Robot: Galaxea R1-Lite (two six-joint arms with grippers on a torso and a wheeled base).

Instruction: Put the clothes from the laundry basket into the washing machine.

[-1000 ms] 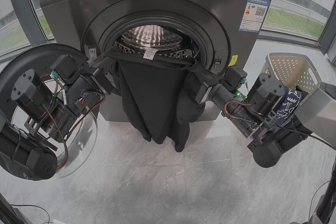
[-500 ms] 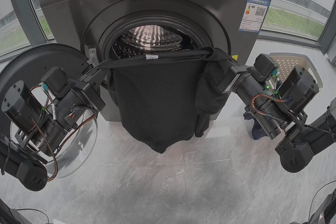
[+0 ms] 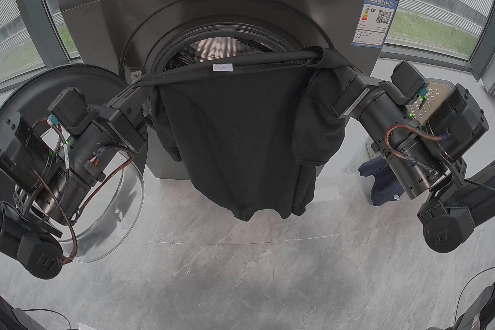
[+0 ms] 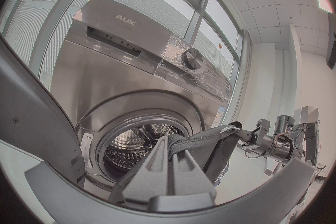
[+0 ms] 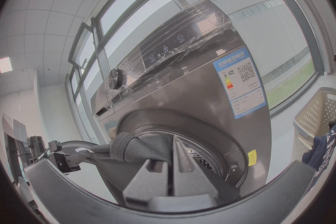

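A black garment (image 3: 237, 140) hangs stretched between my two grippers in front of the washing machine (image 3: 232, 1). Its upper edge runs across the open drum mouth (image 3: 221, 46) and its hem dangles above the floor. My left gripper (image 3: 135, 91) is shut on the garment's left end, and the black garment (image 4: 203, 140) is pinched between its fingers (image 4: 159, 161). My right gripper (image 3: 343, 76) is shut on the bunched right end, with the cloth (image 5: 140, 147) in its fingers (image 5: 182, 165). The laundry basket (image 3: 438, 94) stands behind my right arm.
The round machine door (image 3: 62, 83) stands swung open on the left, its glass bowl (image 3: 113, 212) beneath my left arm. A dark blue cloth (image 3: 384, 181) hangs down by the basket (image 5: 315, 116). Grey tiled floor (image 3: 247, 274) lies open in front of the machine.
Both arms lifted the black garment and pulled it wider. The right gripper moved up and to the right, the left slightly left. The top edge rose from the drum's lower rim towards its upper part.
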